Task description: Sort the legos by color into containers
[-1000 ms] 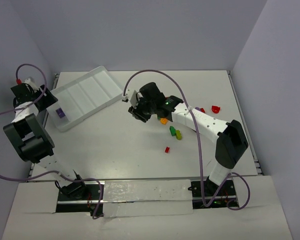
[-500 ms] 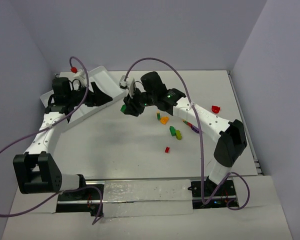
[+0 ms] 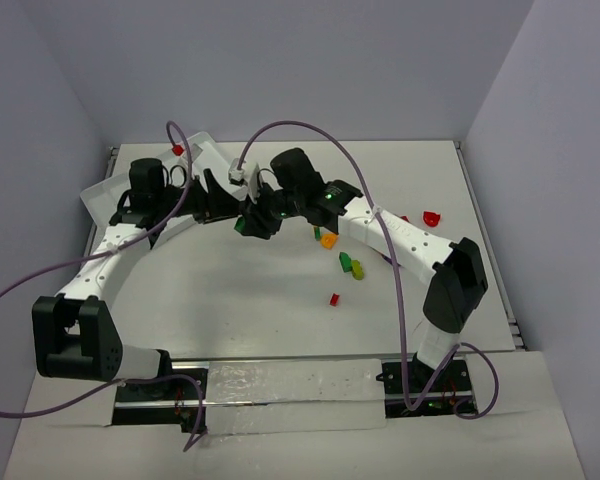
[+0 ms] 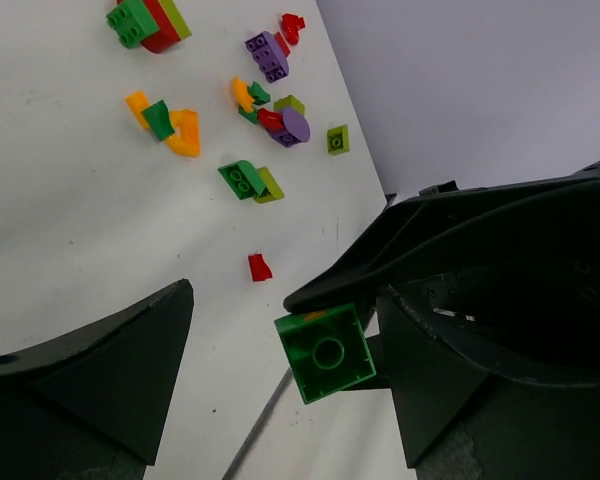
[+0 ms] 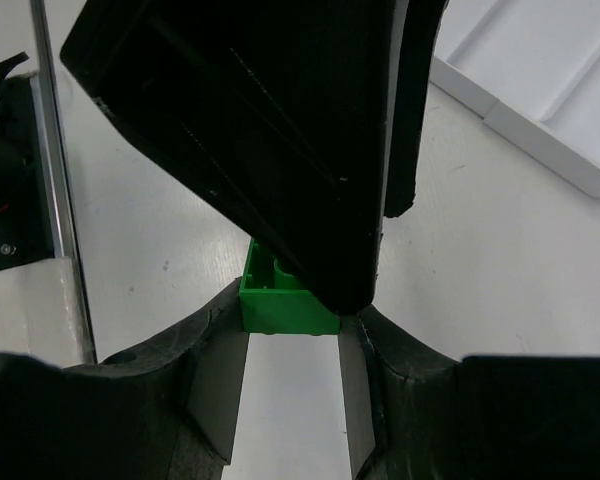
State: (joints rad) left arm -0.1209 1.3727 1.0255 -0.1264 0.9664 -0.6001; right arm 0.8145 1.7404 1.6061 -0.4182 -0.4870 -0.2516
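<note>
My right gripper is shut on a green lego and holds it above the table, just right of the white tray. The right wrist view shows the brick pinched between the two pads. My left gripper is open and reaches in from the left. In the left wrist view its fingers stand on both sides of the green brick, without closing on it. The left arm hides most of the containers.
Loose legos lie right of the grippers: orange, green, lime, red, more red far right. The left wrist view shows the same heap with a purple brick. A tray corner is near.
The left arm swung from the far left across the tray to the right gripper. The right gripper moved left with the green brick in it.
</note>
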